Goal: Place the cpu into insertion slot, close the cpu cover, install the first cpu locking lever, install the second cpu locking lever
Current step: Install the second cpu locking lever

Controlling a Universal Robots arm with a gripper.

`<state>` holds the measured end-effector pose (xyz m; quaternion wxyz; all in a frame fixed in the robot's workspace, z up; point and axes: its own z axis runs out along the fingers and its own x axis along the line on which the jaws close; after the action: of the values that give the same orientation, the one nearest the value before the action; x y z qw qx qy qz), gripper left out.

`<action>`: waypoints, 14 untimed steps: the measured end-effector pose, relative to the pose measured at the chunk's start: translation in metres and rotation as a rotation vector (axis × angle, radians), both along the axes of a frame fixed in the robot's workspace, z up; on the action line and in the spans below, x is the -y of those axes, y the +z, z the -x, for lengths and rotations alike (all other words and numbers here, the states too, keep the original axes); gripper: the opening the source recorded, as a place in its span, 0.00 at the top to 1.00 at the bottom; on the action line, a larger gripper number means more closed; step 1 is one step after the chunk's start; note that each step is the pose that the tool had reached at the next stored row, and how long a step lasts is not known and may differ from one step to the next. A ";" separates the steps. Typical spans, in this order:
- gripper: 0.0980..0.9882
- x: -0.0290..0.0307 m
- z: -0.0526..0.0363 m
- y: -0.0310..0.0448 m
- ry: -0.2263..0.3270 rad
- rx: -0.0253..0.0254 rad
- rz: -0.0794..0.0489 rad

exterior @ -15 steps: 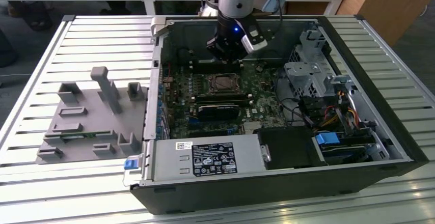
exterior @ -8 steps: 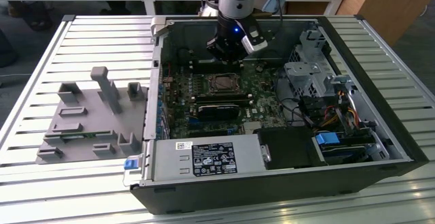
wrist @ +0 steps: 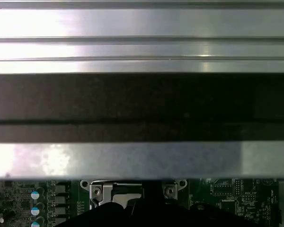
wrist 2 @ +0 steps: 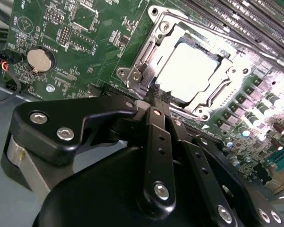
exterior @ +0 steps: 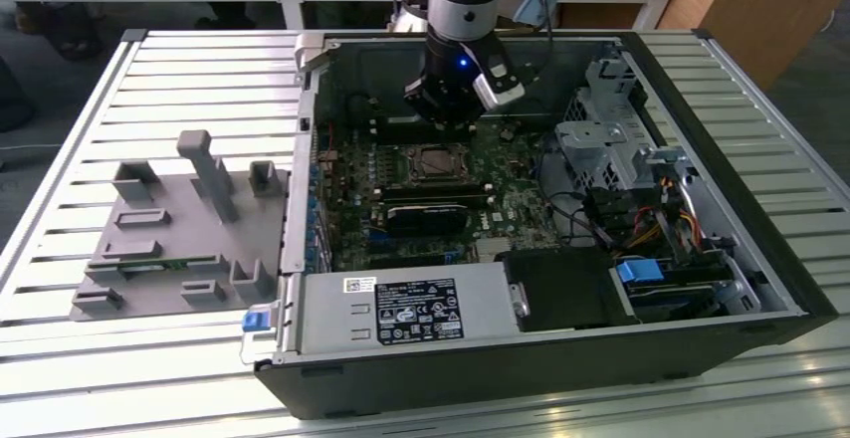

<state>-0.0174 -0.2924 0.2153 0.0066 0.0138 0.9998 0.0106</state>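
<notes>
- While poised inside the open case (exterior: 558,368), hangs low over the board (wrist 2: 85,28): gripper (wrist 2: 158,97) with fingers pressed together, nothing visibly between them.
- Seen in the exterior view at 12 o'clock of the slot (wrist 2: 202,115), just beside it, near the case's far wall.
- In the second wrist view, tips down at the slot's edge, by the bright metal tab and hinge hardware there; cannot tell whether touching or just short of it.
- Already seated: cpu (wrist 2: 191,71), pale face glaring through the window, flat in the slot.
- Lying down over it, by the look of it: cover (wrist 2: 180,35), frame flush around the chip rather than raised.
- Judged step in hand: first locking lever, with placing and covering apparently done.
- Cannot pick out either lever wire clearly, so cannot tell whether latched or free.
- Calls for a firm push along the slot's side and down under the catch, without sliding off onto the nearby small components.
- Worth minding: a slip towards the cpu face, or across to the coin cell (wrist 2: 40,59) side of the board.
- Off at 9 o'clock of the case in the exterior view: grey fixture (exterior: 173,229) on the slatted table (exterior: 80,109), well apart from the work.
</notes>
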 end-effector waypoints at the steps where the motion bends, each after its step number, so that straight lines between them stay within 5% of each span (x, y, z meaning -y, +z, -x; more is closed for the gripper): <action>1: 0.99 0.0003 0.0000 0.0004 0.000 -0.0002 0.000; 8: 0.99 0.0014 0.0000 0.0149 0.000 -0.0002 0.000; 14: 0.99 0.0096 0.0000 0.0154 0.000 -0.0001 0.000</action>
<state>-0.0174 -0.3019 0.2306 0.0065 0.0138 0.9998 0.0106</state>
